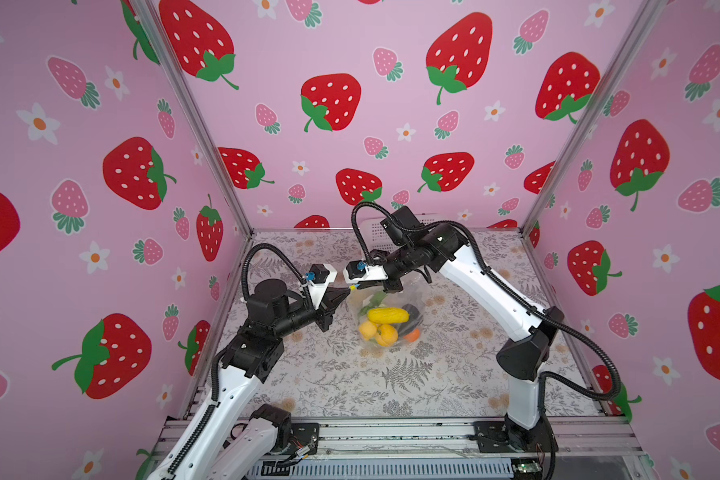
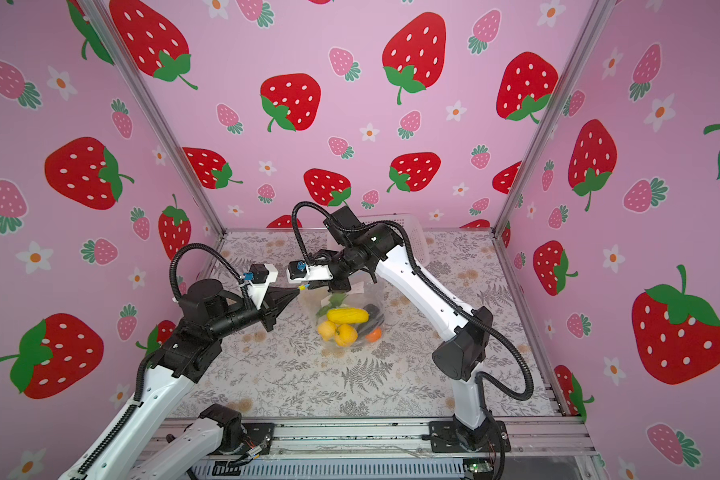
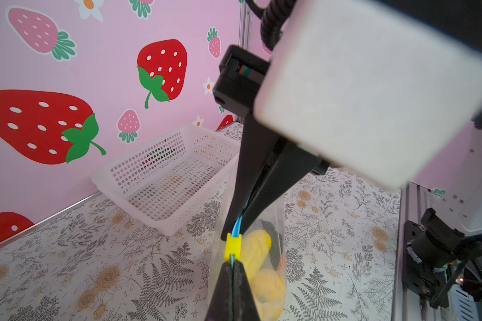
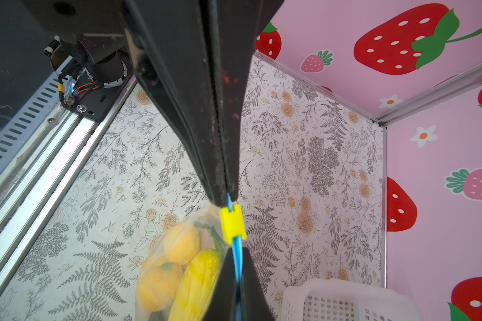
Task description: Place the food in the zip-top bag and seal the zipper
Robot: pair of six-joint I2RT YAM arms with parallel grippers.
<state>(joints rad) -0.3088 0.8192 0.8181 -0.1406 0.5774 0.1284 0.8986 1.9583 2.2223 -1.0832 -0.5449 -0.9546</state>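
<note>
Left fingers (image 3: 225, 286) and right fingers (image 4: 220, 286) each clenched on zipper (image 4: 236, 247), flanking yellow tab (image 4: 232, 225); food (image 4: 181, 244) inside zip-top bag (image 1: 404, 299)

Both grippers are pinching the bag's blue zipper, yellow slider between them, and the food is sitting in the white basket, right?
No. The food is in the bag, not the basket; the left wrist view shows it. The left gripper and right gripper do pinch the zipper, slider between them.

I'm working in a lab test booth: strawberry-print walls (image 1: 350, 62) on aluminium framing (image 1: 199, 124) enclose the floral surface (image 1: 350, 374).
</note>
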